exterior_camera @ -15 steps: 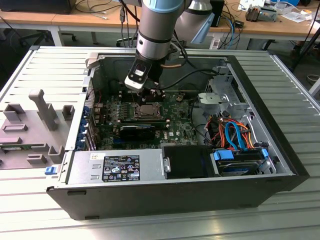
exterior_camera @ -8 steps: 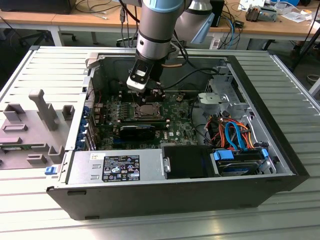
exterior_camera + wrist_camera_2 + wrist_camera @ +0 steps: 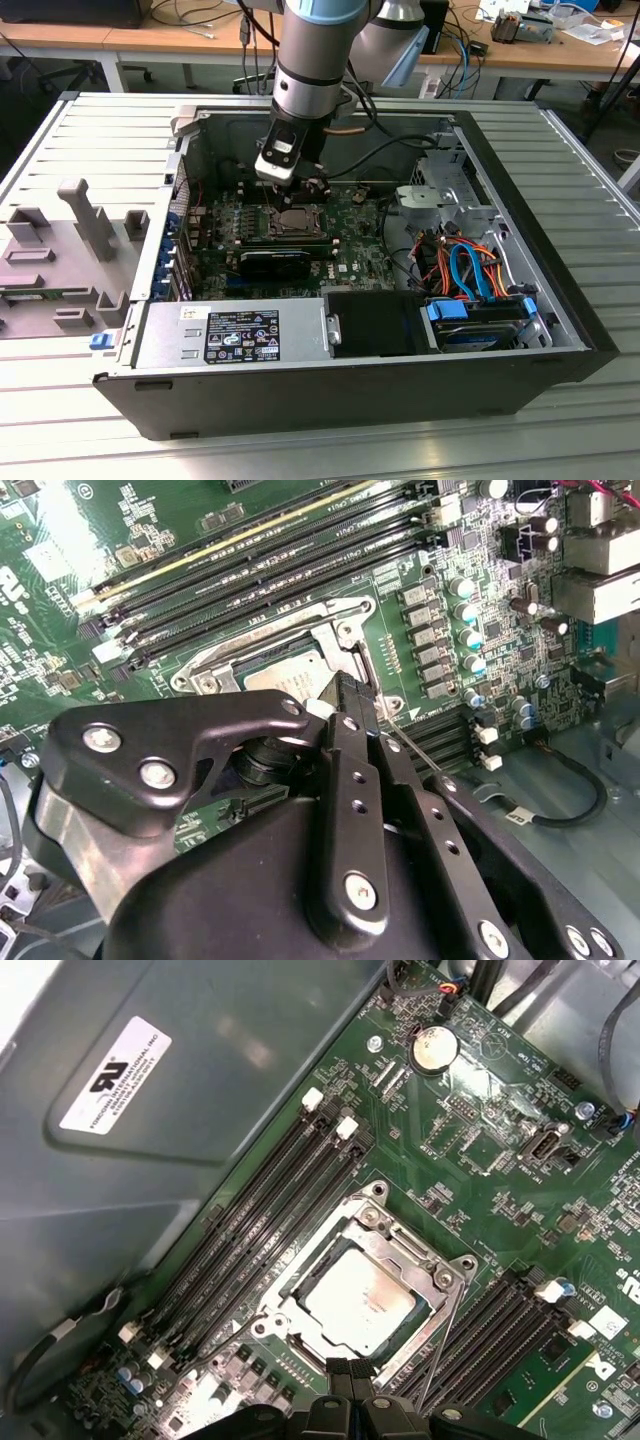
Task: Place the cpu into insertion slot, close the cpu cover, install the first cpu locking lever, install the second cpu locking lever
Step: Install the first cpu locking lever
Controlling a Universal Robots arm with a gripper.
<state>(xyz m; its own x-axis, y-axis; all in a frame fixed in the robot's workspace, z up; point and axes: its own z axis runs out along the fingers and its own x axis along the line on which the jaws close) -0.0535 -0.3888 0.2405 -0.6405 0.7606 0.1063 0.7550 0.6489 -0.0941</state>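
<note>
Starting at the exterior view's left, a grey fixture tray (image 3: 70, 255) lies by that edge of the bench (image 3: 560, 440), well apart from me. Across the middle of the bench stands the open computer case (image 3: 300, 395). My tool (image 3: 292, 188) hangs down inside it, over the part of the board nearer the exterior view's left. Just under the tool sits the insertion slot (image 3: 297, 222).

In the first wrist view the cpu (image 3: 360, 1300) already lies in that slot, silver top up. The cpu cover (image 3: 400, 1245) is folded down flat around it, so I judge the first two steps done. My fingertips (image 3: 338, 1405) are pressed together with no gap that I can see, right at the slot's edge. They pinch nothing.

Beside them a thin wire locking lever (image 3: 440, 1340) runs along one side of the cover and looks unhooked. The second wrist view shows the locking lever (image 3: 420, 752) passing just beside my tool. So the step in hand, as I read it, is the first locking lever. That move calls for a steady press on the wire, with enough sideways push to slip it under its catch, and no scraping of the memory slots (image 3: 270, 1210) close by.

Toward the exterior view's right, orange and blue cables (image 3: 465, 270) lie well apart from my work
</note>
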